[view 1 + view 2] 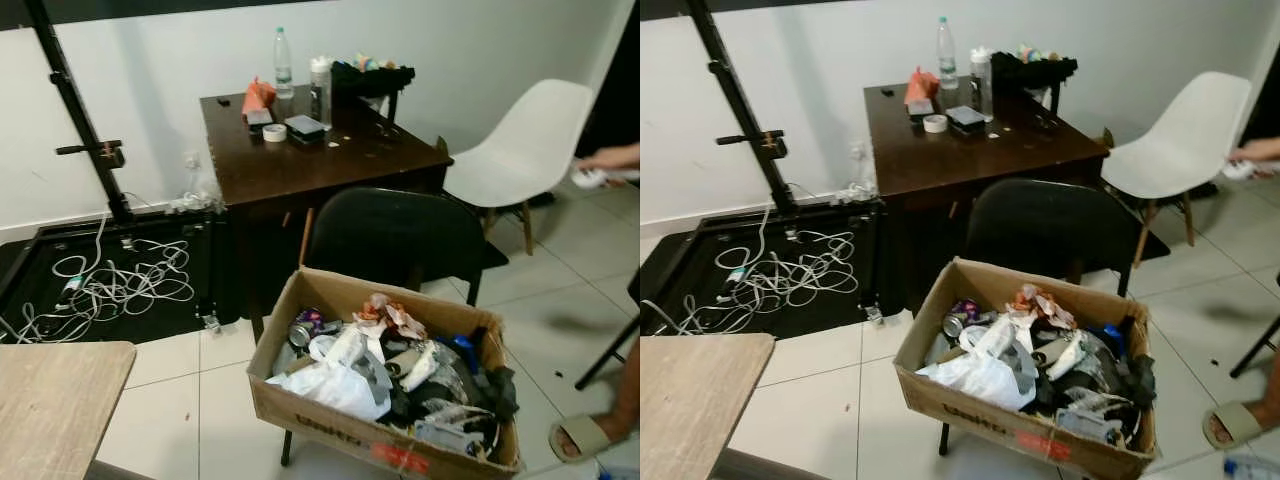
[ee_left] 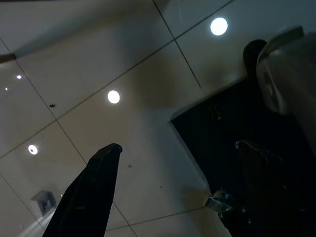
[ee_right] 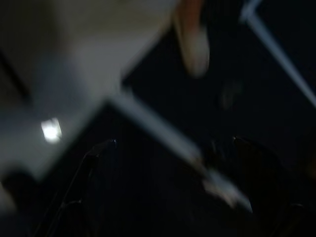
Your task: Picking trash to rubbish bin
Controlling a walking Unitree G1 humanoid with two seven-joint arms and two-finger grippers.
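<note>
A cardboard box [image 1: 300, 405] heaped with trash rests on the seat of a black chair [image 1: 390, 235] straight ahead. Inside lie a white plastic bag [image 1: 335, 380], a drinks can [image 1: 303, 328], crumpled wrappers and dark scraps. On the dark wooden table [image 1: 300, 165] behind it stand a water bottle [image 1: 283, 62], a second bottle [image 1: 320, 90], an orange wrapper [image 1: 258, 96] and a tape roll [image 1: 274, 132]. My left gripper [image 2: 177, 144] hangs open over floor tiles. In the dark, blurred right wrist view, my right gripper [image 3: 174, 141] also shows its fingers apart, holding nothing.
A white chair [image 1: 525, 150] stands at the right. A person's hand [image 1: 610, 160] and sandalled foot [image 1: 585, 435] are at the right edge. White cables [image 1: 120, 285] sprawl on a black mat at the left beside a black stand [image 1: 80, 110]. A light wooden tabletop [image 1: 50, 400] fills the near left corner.
</note>
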